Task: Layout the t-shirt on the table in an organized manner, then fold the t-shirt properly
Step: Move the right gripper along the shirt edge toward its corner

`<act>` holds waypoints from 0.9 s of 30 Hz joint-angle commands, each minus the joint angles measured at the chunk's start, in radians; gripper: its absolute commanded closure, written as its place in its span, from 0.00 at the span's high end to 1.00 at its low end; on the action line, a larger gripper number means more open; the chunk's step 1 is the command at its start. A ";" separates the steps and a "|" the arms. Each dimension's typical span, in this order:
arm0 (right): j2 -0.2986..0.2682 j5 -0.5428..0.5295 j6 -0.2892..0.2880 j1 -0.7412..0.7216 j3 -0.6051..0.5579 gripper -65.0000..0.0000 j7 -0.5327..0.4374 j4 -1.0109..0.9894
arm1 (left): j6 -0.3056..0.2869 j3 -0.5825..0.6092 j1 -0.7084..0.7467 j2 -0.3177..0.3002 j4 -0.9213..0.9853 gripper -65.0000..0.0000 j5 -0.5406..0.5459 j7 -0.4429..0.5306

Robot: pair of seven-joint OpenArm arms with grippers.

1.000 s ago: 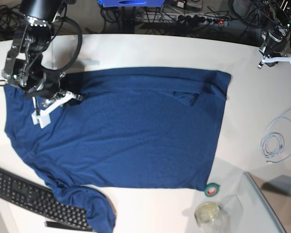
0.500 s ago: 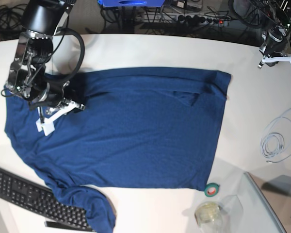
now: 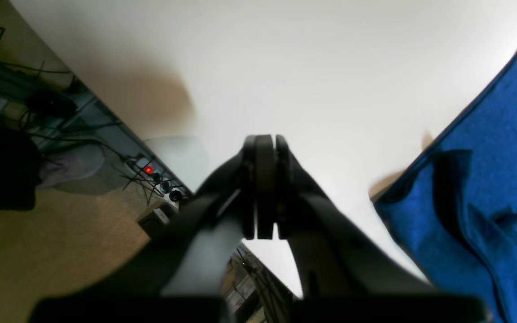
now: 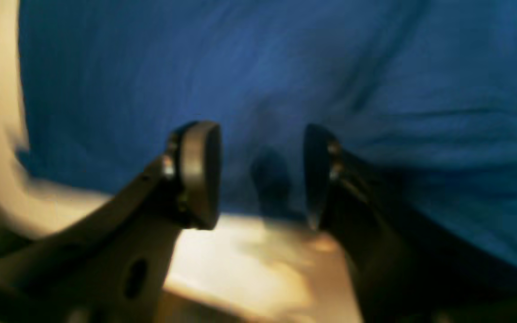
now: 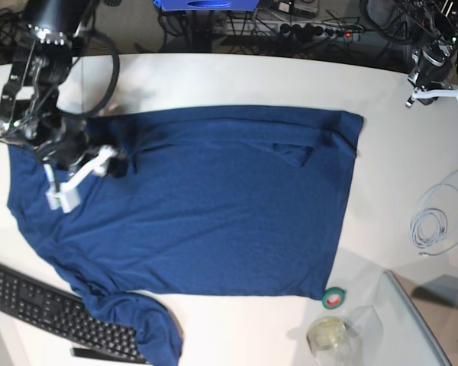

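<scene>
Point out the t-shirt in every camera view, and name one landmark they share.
Base: the t-shirt is spread across the middle of the table.
Left wrist: its blue edge fills the right side.
Right wrist: blue cloth fills the upper frame.
Shared landmark: the white table.

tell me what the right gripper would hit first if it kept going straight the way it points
Most likely the t-shirt: the right gripper is open and blue fabric fills the view ahead of it. Depth is hard to judge in the blurred wrist view.
</scene>
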State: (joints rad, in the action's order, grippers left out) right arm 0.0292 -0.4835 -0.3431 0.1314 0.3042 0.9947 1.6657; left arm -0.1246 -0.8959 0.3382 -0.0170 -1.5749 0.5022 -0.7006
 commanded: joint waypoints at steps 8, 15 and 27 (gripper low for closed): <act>0.016 -0.024 0.055 0.063 -0.138 0.03 -0.064 -0.054 | -0.004 -0.004 0.003 -0.013 -0.014 0.00 0.006 0.015; 0.018 -0.024 0.055 0.067 -0.139 0.01 -0.064 -0.114 | -0.004 -0.006 0.023 -0.033 -0.014 0.00 0.006 0.015; 0.011 -0.024 0.055 -0.019 -0.130 0.01 -0.070 -0.240 | -0.004 -0.006 0.025 -0.033 -0.014 0.00 0.006 0.017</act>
State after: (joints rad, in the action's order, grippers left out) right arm 0.0399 -0.4915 -0.2832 0.1265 0.1722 0.9344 1.4117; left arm -0.1242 -0.8959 0.3603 -0.0372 -1.5742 0.5022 -0.7002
